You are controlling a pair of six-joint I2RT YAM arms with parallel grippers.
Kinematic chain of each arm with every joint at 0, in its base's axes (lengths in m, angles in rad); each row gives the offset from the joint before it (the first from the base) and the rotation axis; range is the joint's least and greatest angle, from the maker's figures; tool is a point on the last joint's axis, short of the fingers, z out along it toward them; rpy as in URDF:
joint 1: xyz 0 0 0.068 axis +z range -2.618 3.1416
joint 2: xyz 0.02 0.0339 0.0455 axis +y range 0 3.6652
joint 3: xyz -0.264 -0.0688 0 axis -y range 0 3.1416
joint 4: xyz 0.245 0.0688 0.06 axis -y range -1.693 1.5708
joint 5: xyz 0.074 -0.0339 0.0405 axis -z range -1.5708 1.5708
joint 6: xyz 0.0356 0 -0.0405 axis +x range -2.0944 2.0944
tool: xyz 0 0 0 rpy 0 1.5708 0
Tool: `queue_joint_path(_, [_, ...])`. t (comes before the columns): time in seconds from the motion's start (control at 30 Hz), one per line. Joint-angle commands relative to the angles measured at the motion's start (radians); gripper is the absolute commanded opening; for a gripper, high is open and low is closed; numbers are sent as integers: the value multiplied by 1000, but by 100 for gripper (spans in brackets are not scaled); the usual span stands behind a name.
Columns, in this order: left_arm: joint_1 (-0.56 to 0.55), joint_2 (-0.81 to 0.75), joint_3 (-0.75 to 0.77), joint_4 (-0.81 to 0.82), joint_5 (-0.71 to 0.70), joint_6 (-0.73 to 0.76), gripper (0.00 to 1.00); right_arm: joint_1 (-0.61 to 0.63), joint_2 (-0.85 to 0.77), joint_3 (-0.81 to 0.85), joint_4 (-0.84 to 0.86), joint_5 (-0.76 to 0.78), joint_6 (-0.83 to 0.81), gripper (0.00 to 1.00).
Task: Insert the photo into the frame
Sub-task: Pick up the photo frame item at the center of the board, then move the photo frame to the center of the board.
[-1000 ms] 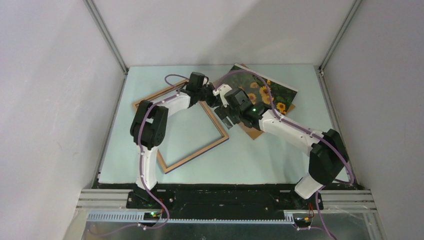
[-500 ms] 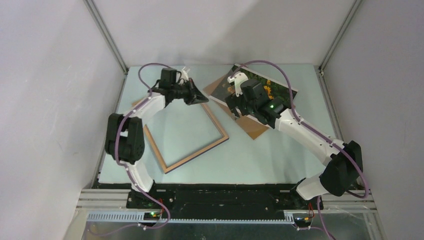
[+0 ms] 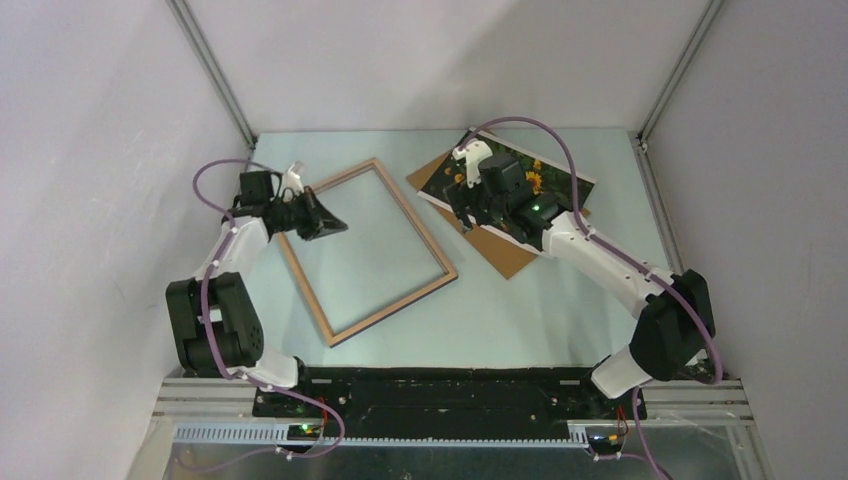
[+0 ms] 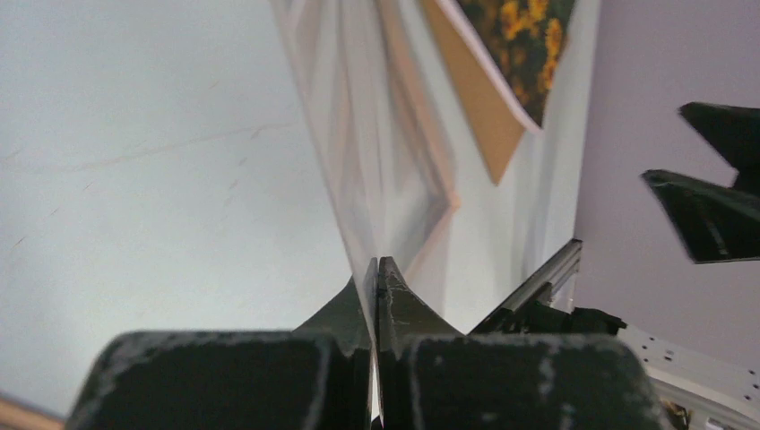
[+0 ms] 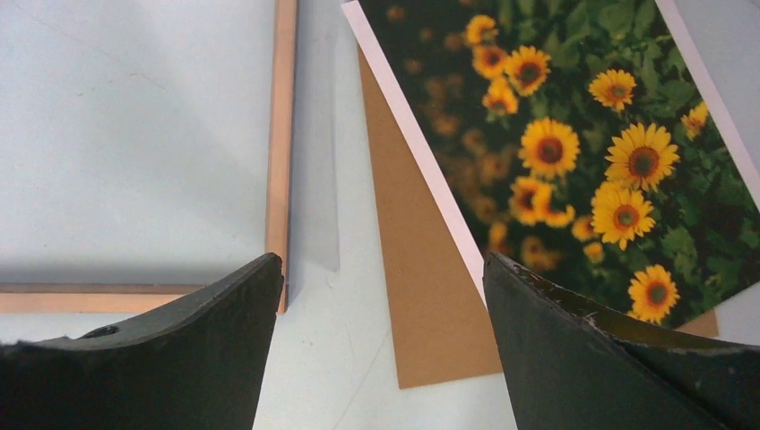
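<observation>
The photo (image 5: 556, 143) is lying face up in the upper right of the overhead view, overlapping a brown backing board (image 3: 510, 255). The frame (image 3: 392, 307) is lying flat on the bench (image 3: 520, 320) at centre left. The right claw (image 5: 381, 264) is hovering released over the photo's left edge, and the left claw (image 4: 376, 269) is hanging clenched over the frame's upper-left corner.

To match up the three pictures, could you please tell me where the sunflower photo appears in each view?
Top external: the sunflower photo lies upper right of centre, partly covered.
Left wrist: the photo's tip shows at the top right.
Right wrist: it fills the upper right.
Shared landmark: the brown backing board under it, in every view.
</observation>
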Motion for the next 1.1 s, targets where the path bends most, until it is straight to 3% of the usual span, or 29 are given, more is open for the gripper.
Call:
queue_joint_path(0.0, [73,-49,-62,-104,-16,135,0,-4,55,53,109,-49,12,86])
queue_joint_path(0.2, [145,-56,-141,-104,-36,173,0,-11,211,141,108,-125,45,82])
queue_joint_path(0.4, [169,-48,-117,-150,-71,223,0,-20,383,274,56,-242,65,79])
queue_joint_path(1.07, [217,-26,-165,-166,-173,259,0,-22,679,494,-14,-363,107,66])
